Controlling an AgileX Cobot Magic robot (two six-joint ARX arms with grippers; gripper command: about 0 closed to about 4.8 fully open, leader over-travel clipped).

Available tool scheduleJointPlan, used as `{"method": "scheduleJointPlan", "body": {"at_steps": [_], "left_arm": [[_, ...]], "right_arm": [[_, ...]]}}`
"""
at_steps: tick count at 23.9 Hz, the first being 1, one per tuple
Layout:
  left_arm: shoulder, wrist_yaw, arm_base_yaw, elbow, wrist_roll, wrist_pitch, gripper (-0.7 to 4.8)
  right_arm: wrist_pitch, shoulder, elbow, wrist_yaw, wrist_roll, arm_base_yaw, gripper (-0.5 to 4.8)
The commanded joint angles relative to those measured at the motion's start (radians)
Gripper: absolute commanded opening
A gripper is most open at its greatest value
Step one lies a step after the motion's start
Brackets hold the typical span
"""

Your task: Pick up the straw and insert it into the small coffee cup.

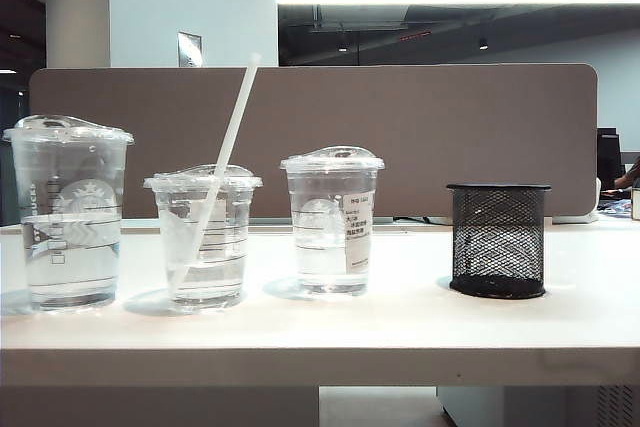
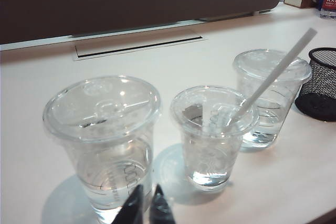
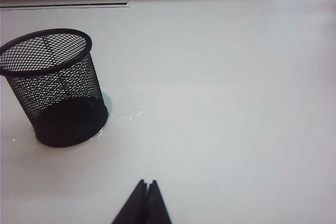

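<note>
One straw (image 1: 226, 160) stands through the small coffee cup's (image 1: 204, 237) lid: job apparently done.
Left gripper (image 2: 146, 206) and right gripper (image 3: 146, 201) hover above the bench (image 1: 400, 327), jaws closed, empty.

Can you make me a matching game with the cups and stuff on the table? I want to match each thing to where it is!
Things:
1. straw
2. tallest cup
3. mesh pot
4. right claw

Places or states:
A. far left in the exterior view
B. shut, over bare table
C. leaning in the small coffee cup
D. black, right of all cups

Pairs: 1-C, 2-A, 3-D, 4-B
</note>
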Motion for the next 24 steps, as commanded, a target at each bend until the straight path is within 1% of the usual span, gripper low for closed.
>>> {"method": "scheduleJointPlan", "body": {"at_steps": [1,2,4,7,9,10,11,13,14,15,24], "left_arm": [[-0.04,-0.001,0.033,0.002,0.019,-0.011,0.22],[-0.044,-0.002,0.053,0.002,0.015,-0.014,0.22],[-0.045,-0.002,0.135,0.001,0.014,-0.083,0.22],[-0.047,-0.003,0.211,-0.011,0.014,-0.14,0.22],[-0.054,-0.003,0.245,-0.058,0.002,-0.111,0.22],[-0.054,-0.002,0.249,-0.073,-0.014,-0.103,0.22],[-0.054,-0.003,0.251,-0.098,-0.052,-0.093,0.22],[-0.054,-0.005,0.251,-0.119,-0.078,-0.058,0.22],[-0.054,-0.011,0.251,-0.135,-0.079,-0.012,0.22],[-0.054,-0.011,0.254,-0.144,-0.079,0.001,0.22],[-0.054,-0.011,0.262,-0.143,-0.078,0.002,0.22]], "right_arm": [[-0.001,-0.001,0.003,-0.006,0.001,0.001,-0.08],[-0.001,-0.001,0.003,-0.006,0.001,0.001,-0.08],[-0.001,-0.001,0.003,-0.006,0.001,0.001,-0.08],[0.0,-0.001,0.003,-0.006,0.001,0.001,-0.08],[-0.001,-0.001,0.003,-0.006,0.001,0.001,-0.08],[-0.001,-0.001,0.003,-0.006,0.001,0.001,-0.08],[0.0,-0.001,0.003,-0.006,0.001,0.001,-0.08],[-0.001,-0.001,0.003,-0.006,0.002,0.001,-0.08],[0.0,-0.001,0.003,-0.006,0.001,0.001,-0.08],[-0.001,-0.001,0.003,-0.006,0.001,0.001,-0.08],[-0.001,-0.001,0.003,-0.006,0.001,0.001,-0.08]]}}
